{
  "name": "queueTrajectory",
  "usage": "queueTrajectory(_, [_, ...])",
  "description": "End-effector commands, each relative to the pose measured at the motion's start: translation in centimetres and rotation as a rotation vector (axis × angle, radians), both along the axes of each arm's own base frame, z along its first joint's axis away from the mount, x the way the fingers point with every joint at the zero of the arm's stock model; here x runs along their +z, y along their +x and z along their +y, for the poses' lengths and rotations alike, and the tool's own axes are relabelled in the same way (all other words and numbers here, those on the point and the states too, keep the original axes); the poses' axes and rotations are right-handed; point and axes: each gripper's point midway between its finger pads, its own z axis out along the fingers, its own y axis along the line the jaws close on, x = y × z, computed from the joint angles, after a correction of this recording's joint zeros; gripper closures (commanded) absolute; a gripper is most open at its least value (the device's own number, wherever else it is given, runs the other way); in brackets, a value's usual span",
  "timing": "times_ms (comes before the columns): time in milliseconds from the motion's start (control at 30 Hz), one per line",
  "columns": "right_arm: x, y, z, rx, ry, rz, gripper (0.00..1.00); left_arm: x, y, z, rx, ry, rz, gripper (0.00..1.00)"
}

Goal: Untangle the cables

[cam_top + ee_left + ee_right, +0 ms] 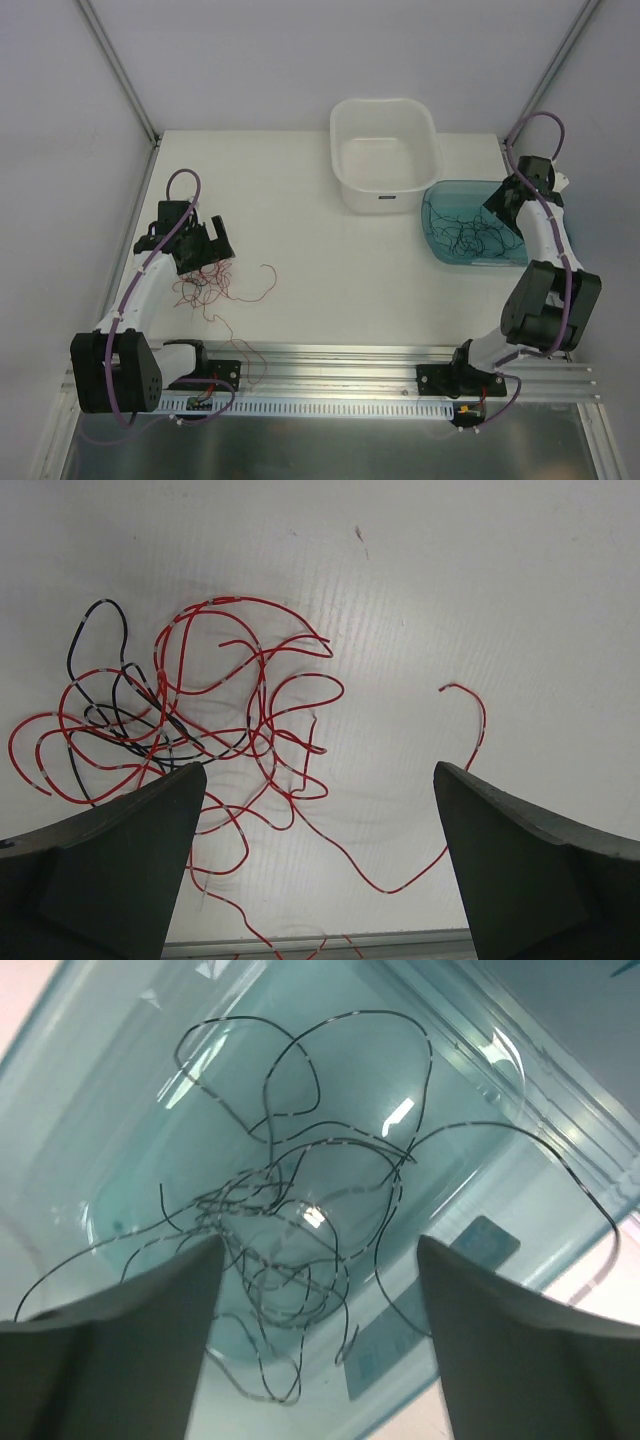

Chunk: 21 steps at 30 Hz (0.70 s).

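Observation:
A loose tangle of thin red wires (215, 287) with one black wire lies on the white table at the left. In the left wrist view the red strands (255, 715) and the black strand (110, 695) spread out above my open, empty left gripper (320, 855), which hovers over them (200, 243). Several black wires (475, 235) lie in the blue bin (445, 245) at the right. My right gripper (318, 1330) is open and empty above those black wires (290, 1220), over the bin (505, 200).
A white tub (385, 152) stands at the back middle, next to the blue bin. A metal rail (340, 365) runs along the near edge; a red strand reaches it. Walls close in left and right.

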Motion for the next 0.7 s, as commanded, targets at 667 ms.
queueTrajectory(667, [8.4, -11.4, 31.7, 1.091, 0.182, -0.244, 0.0, -4.7, -2.4, -2.7, 0.107, 0.042, 0.211, 0.14])
